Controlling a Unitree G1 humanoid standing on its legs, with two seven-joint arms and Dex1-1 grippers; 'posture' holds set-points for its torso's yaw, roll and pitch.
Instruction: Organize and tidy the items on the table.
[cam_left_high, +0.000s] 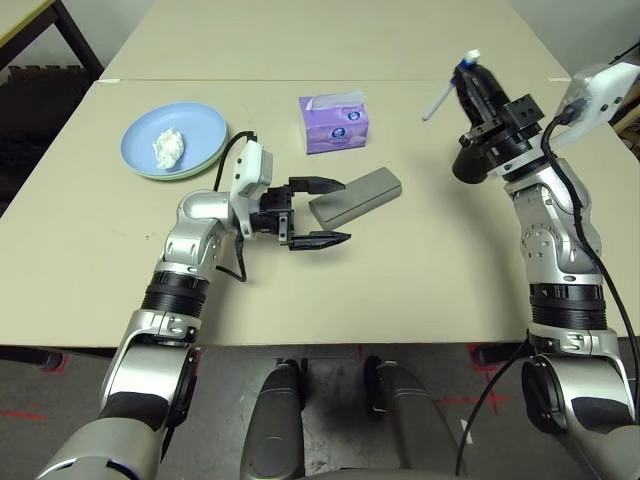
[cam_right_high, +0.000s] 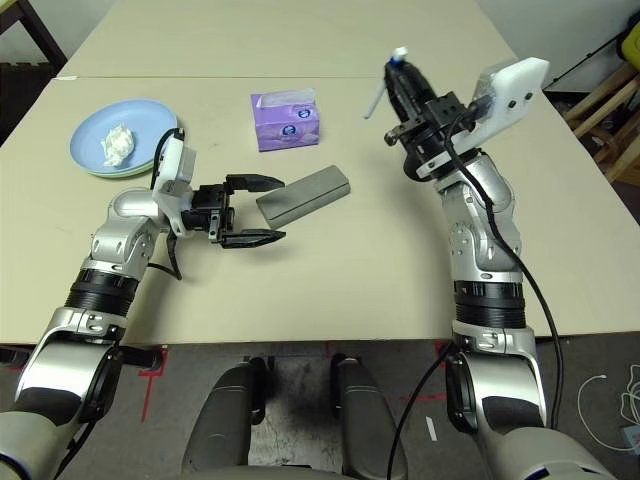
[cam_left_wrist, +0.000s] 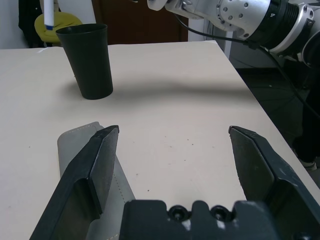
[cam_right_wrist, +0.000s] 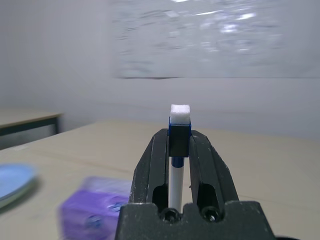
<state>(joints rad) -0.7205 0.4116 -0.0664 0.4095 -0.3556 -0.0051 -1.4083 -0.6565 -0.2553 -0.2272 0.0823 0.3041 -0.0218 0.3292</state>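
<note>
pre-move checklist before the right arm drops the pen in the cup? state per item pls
1. Right gripper shut on the white pen: ok.
2. Black cup upright on the table: ok; no pen is in it yet.
3. Held pen lined up over the cup mouth: cannot tell.
4. Left gripper open, clear of the cup: ok.
5. Grey glasses case lies between the left fingers, ungripped: ok.
6. Tissue box and plates away from the cup: ok.
</note>
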